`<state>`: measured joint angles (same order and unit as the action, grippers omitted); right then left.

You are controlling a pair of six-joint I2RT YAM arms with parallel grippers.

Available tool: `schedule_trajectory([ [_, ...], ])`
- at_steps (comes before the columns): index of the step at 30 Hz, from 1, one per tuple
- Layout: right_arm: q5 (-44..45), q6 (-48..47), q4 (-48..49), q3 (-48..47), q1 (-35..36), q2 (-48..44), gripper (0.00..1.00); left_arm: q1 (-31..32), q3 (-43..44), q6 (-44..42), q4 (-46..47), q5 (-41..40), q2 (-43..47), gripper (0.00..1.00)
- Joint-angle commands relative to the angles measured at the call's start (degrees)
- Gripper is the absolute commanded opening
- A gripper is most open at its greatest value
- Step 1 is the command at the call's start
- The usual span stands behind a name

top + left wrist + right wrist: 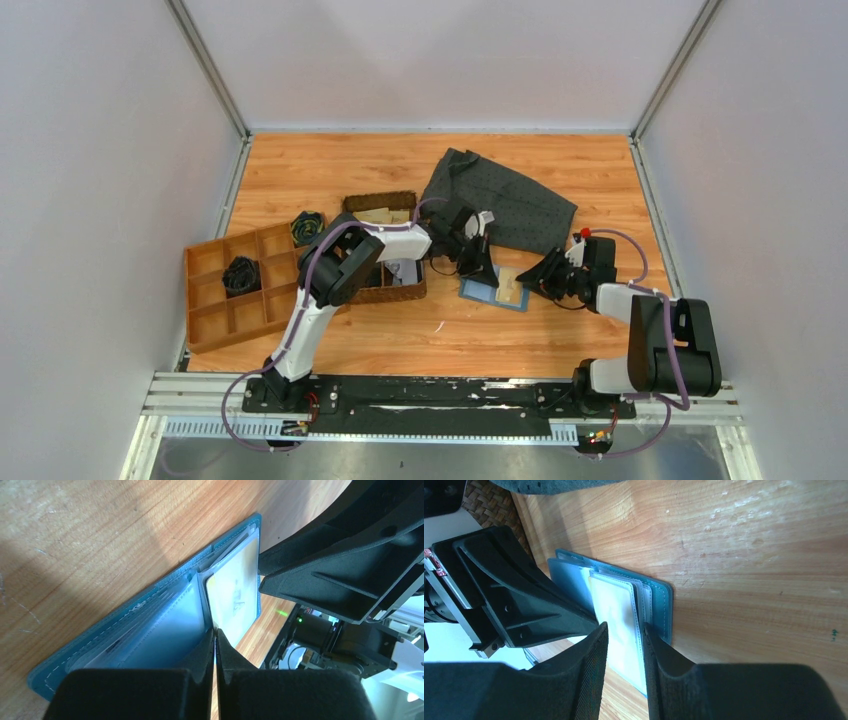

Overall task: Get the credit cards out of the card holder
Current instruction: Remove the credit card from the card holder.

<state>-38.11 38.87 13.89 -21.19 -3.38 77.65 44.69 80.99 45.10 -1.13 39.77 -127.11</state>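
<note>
The left tool points toward 5 o'clock, its fingers pressed together. The right tool reaches toward 9 o'clock, its fingers narrowly parted.

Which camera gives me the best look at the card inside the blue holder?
Left wrist: the pale card is large in the frame and its dark markings are visible. The right wrist view shows it washed out and blank. The top view shows only a tiny tan patch.

Pale walls enclose a wooden table (orange-toned, evenly lit)
</note>
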Motion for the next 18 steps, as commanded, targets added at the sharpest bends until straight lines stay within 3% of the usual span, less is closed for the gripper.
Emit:
schedule_trajectory([
  [1,0.01,-2.15,-4.76,1.71,0.19,1.45,0.34,-0.39,0.04,0.69,0.87,-0.48,-0.76,0.00],
  [3,-0.29,-2.20,-4.75,1.72,0.21,1.36,0.34,-0.39,0.20,0.78,0.86,-0.31,-0.94,0.00],
  [8,-0.28,-2.23,-5.05,1.55,0.13,0.91,0.33,-0.39,0.12,0.78,0.86,-0.22,-1.29,0.16],
  [18,4.18,-2.76,-11.81,1.38,0.17,-13.03,0.34,-0.39,-0.33,0.86,0.86,-0.39,-1.38,0.16],
])
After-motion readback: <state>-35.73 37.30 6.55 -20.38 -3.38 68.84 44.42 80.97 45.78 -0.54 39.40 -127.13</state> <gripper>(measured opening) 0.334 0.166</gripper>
